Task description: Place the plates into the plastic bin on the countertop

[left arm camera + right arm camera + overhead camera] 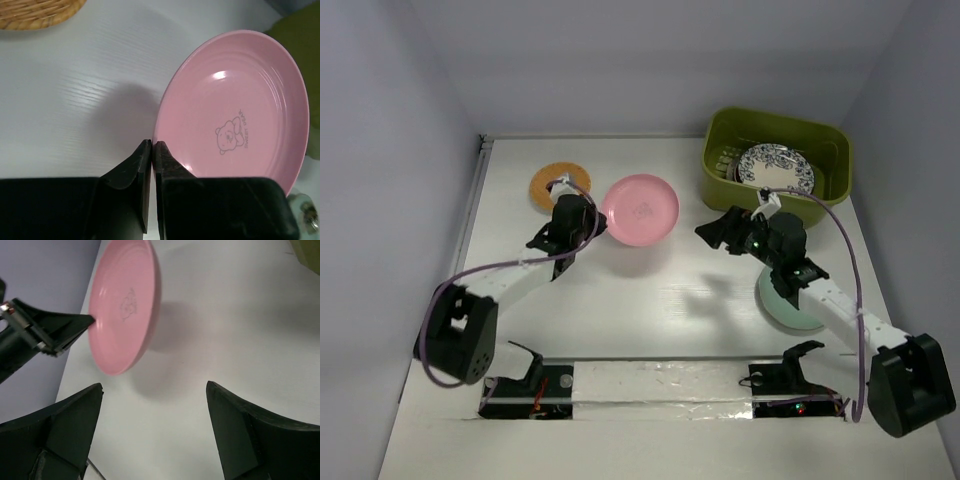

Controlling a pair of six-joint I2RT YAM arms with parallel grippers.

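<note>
Plates show in four spots in the top view. The pink plate [640, 208] is over the middle of the white tabletop [670, 290], tilted, and the left jaws pinch its left edge. The tan woven plate [562, 184] lies flat just behind the left arm [510, 280]. The mint green plate [782, 305] lies flat under the right arm [820, 290]. The green plastic bin [830, 150] stands at the far right corner, with a white plate with dark swirly patterns [776, 168] inside it. The right jaws hang wide open in front of the bin and hold nothing.

In the left wrist view, the left jaws are squeezed tight on the rim of the pink plate. A small bear is drawn on the plate. The writing beside it starts with "SWEET"; I cannot read the rest.

In the right wrist view, the right jaws stand far apart with only bare tabletop between them. The pink plate is held tilted in the air ahead, gripped by the other arm, with its shadow below.
</note>
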